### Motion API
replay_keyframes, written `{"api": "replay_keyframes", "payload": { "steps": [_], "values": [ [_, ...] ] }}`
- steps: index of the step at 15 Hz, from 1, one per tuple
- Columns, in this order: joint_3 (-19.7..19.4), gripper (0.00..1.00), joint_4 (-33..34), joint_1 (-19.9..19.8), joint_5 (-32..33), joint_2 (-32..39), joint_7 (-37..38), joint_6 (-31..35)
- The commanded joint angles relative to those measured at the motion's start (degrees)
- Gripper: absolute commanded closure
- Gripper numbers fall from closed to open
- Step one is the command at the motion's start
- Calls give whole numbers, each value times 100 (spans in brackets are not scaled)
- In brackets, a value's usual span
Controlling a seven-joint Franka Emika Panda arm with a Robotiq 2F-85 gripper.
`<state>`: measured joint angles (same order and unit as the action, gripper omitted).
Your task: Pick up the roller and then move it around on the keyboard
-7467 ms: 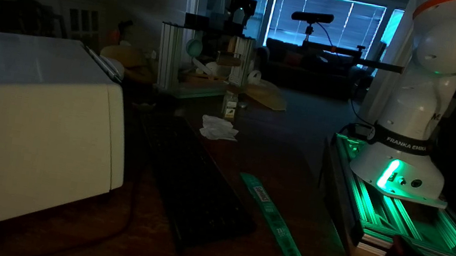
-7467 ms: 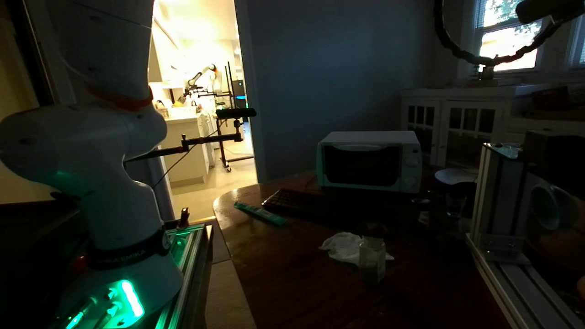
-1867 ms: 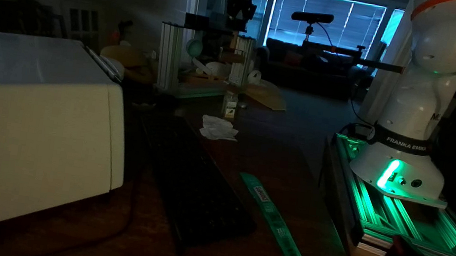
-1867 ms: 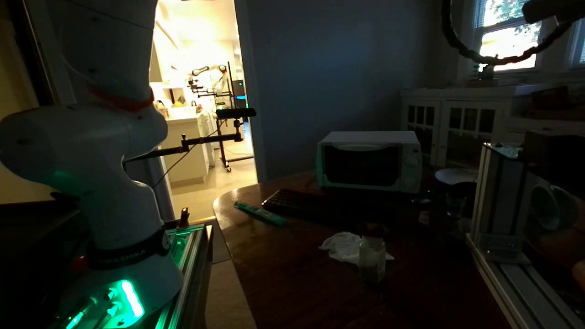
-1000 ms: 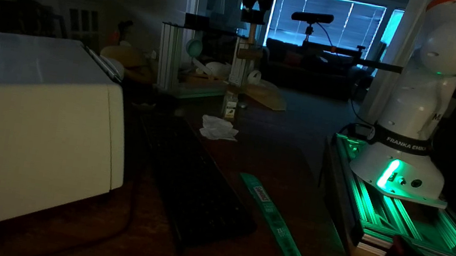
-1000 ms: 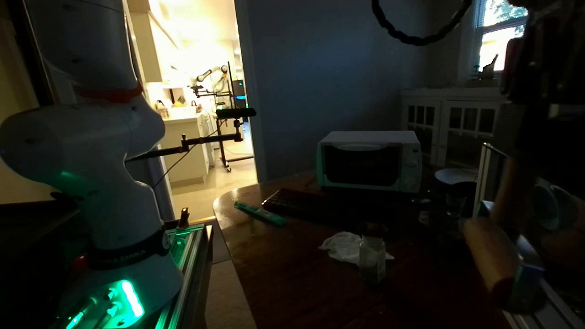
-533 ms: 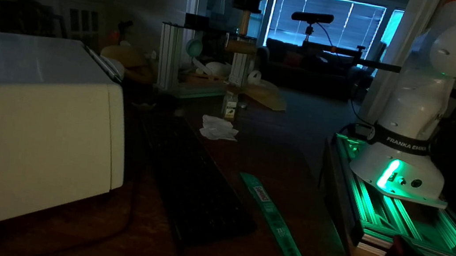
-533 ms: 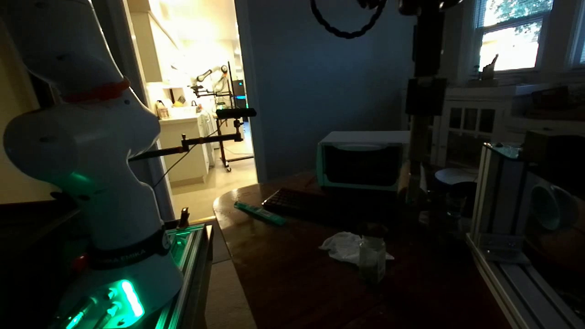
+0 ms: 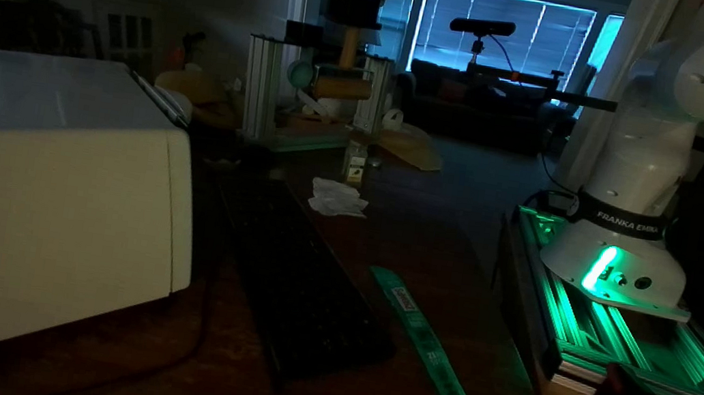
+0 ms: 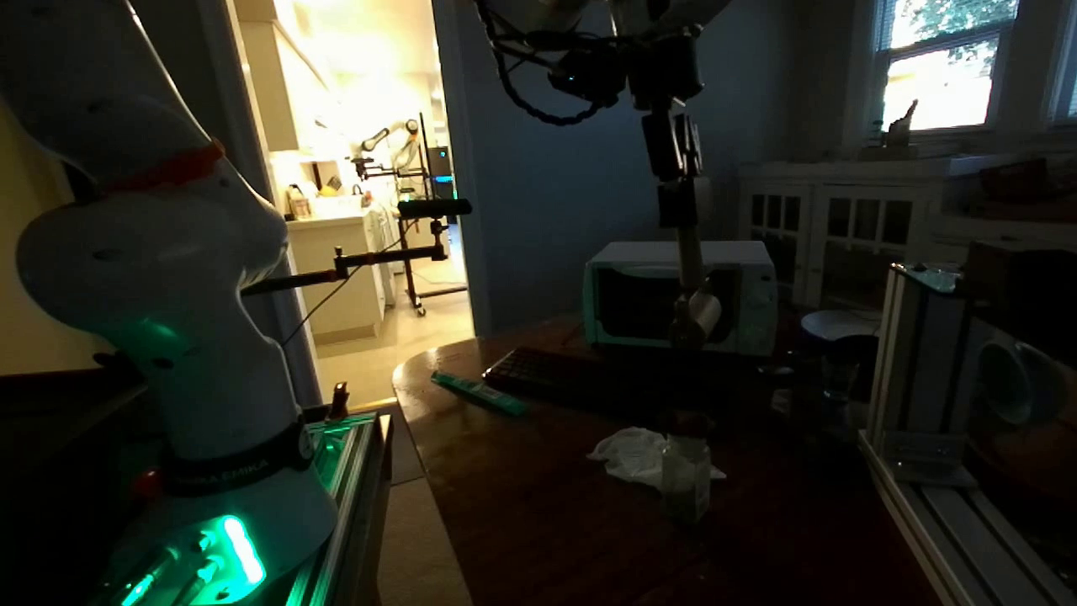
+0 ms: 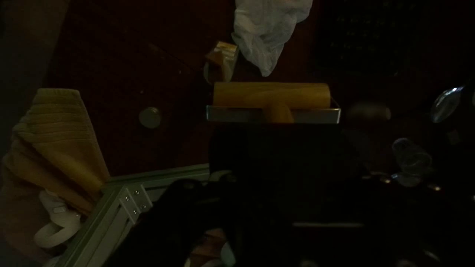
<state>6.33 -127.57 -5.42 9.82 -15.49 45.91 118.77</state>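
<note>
Nearest me the green strip (image 9: 431, 356) is lying on the right, with the keyboard (image 9: 306, 280) stretching away just left of it. Farther back, a crumpled white cloth (image 9: 338, 198) is sitting right of the keyboard's far end. Beyond that, the roller (image 9: 343, 88) is hanging in midair, cylinder down, with the gripper (image 9: 354, 15) clamping its handle from above. Pickup's looking done, so I'm guessing it's carrying now, not rolling yet. Next it's probably needing a move nearer and left, over the keys, then gentle lowering, cylinder lying flat. Compared with a second ago, the roller's hanging farther left and looking bigger, so likely nearer; strip, keyboard and cloth aren't budging.
</note>
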Motion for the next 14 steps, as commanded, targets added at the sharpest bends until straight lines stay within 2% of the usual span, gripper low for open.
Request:
{"api": "replay_keyframes", "payload": {
  "steps": [1, 2, 4, 14],
  "values": [
    [257, 67, -94, 224, -16, -56, 759, -196],
    [148, 42, -72, 223, 19, 6, 473, -51],
    [227, 42, -80, 307, 19, 19, 697, -109],
    [188, 42, -79, 297, 17, 18, 708, -117]
  ]
}}
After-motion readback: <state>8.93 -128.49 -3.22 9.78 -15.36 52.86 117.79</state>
